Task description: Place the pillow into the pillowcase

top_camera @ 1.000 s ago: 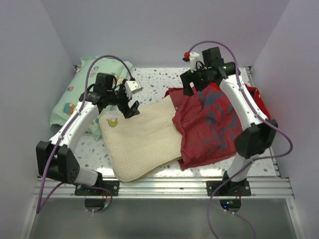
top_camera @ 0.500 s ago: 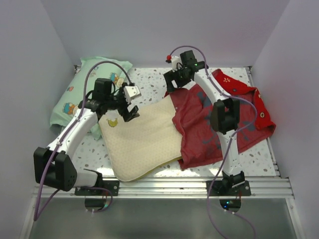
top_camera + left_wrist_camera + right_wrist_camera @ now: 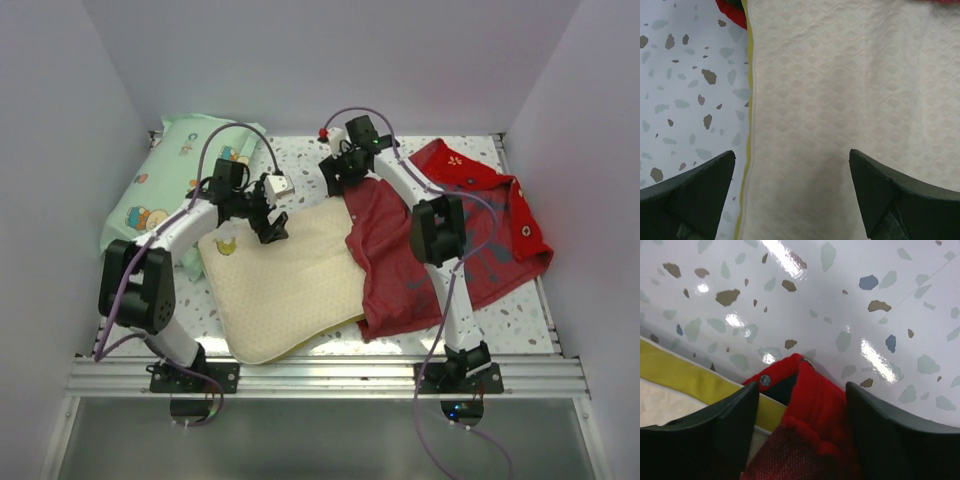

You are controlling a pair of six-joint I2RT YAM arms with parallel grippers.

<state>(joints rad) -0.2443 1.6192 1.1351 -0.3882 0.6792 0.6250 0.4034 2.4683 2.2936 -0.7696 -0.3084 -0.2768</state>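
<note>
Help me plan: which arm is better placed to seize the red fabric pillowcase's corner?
Right: the right gripper is open astride the red fabric pillowcase corner; the left gripper is open over the cream-yellow dimpled pillow.

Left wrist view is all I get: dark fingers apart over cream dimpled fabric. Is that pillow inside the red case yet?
Observer: No. From above, the large cream-yellow dimpled pillow lies mostly bare on the table; only its right edge meets the red fabric pillowcase.
Operator: Where is the right gripper?
Observer: The right gripper is open, straddling the pillowcase's far-left corner, beside the pillow's yellow edge.
Operator: Anything else nearby?
Observer: A mint-green cartoon-print pillow lies at the table's far left.
</note>
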